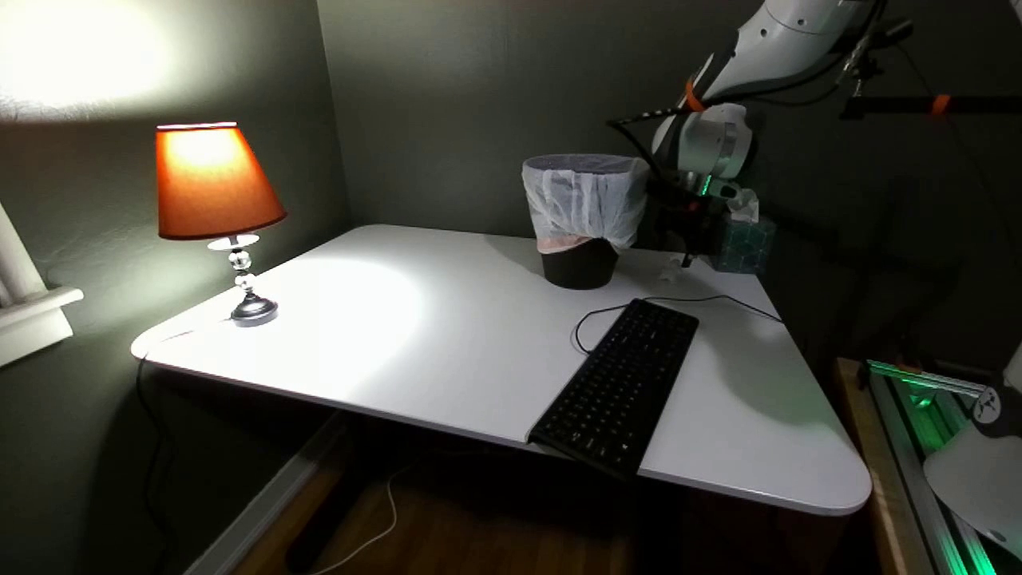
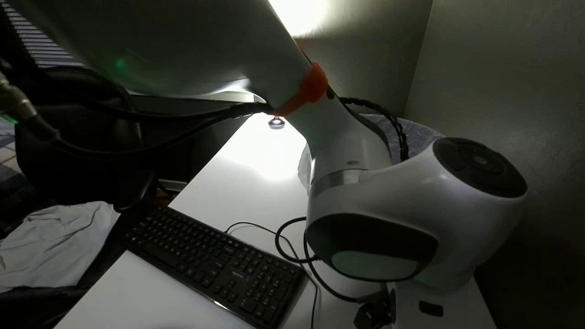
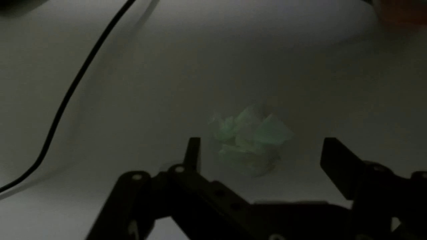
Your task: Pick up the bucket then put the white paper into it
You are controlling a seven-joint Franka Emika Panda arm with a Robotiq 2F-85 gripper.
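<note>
Gripper (image 3: 262,151): fingers (image 3: 192,153) spread wide, holding nothing.
White paper (image 3: 250,141): crumpled on the desk (image 1: 447,319), between the fingertips in the wrist view.
Bag-lined bin (image 1: 585,216): upright, toward the desk's one o'clock in an exterior view.
Teal tissue box (image 1: 744,246): two o'clock.
Black keyboard (image 1: 619,385): four o'clock, overhanging the near edge.

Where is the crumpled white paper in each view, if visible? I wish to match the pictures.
In an exterior view: the paper is right of the bucket, left of the tissue box.
In an exterior view: not visible; the robot arm probably blocks it.
In the wrist view: slightly right of and below centre, framed by the open hand.
Shared landmark: the thin black cable, in all three.
</note>
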